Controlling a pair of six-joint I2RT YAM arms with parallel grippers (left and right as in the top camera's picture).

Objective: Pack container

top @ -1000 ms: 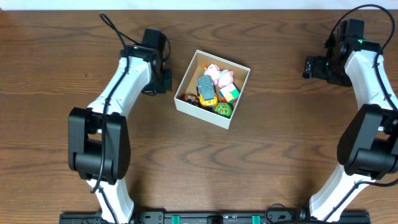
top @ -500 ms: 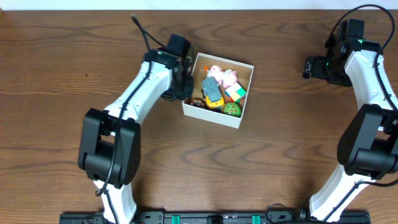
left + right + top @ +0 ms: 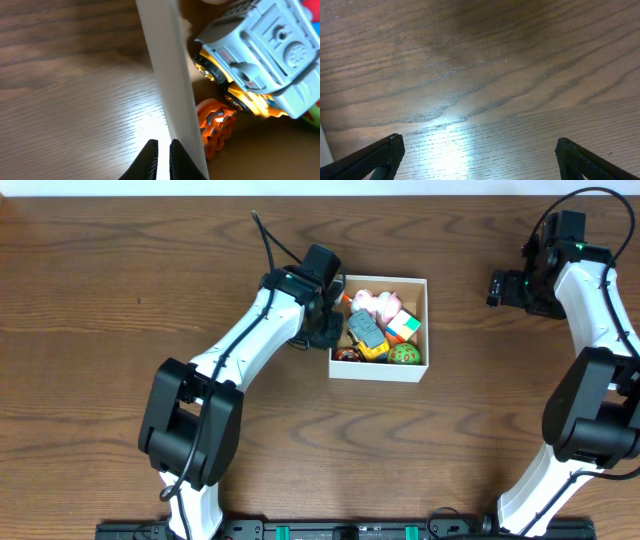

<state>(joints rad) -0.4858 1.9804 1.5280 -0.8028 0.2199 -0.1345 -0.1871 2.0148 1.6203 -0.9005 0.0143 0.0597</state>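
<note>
The container [image 3: 376, 372], a shallow white box with a brown inside, lies at the table's centre, a little to the back. It holds a grey and yellow toy truck [image 3: 366, 333], a pink plush [image 3: 372, 302], a green and white cube [image 3: 405, 326] and a green ball [image 3: 404, 355]. My left gripper [image 3: 329, 330] is shut and presses against the outside of the box's left wall. In the left wrist view both fingers [image 3: 163, 146] stand beside the white wall [image 3: 170, 85], with nothing between them. The truck [image 3: 260, 55] and an orange toy [image 3: 215, 125] lie just inside. My right gripper [image 3: 497, 288] hangs open far to the right.
Bare dark wood tabletop [image 3: 90, 300] surrounds the box. In the right wrist view only wood grain [image 3: 480, 75] shows between the wide-spread fingers of the right gripper [image 3: 480, 145]. The arm bases stand at the front edge.
My left arm has swung right with its shut gripper against the box wall. The container has slid right and turned until it lies square to the table. The right arm has stayed still.
</note>
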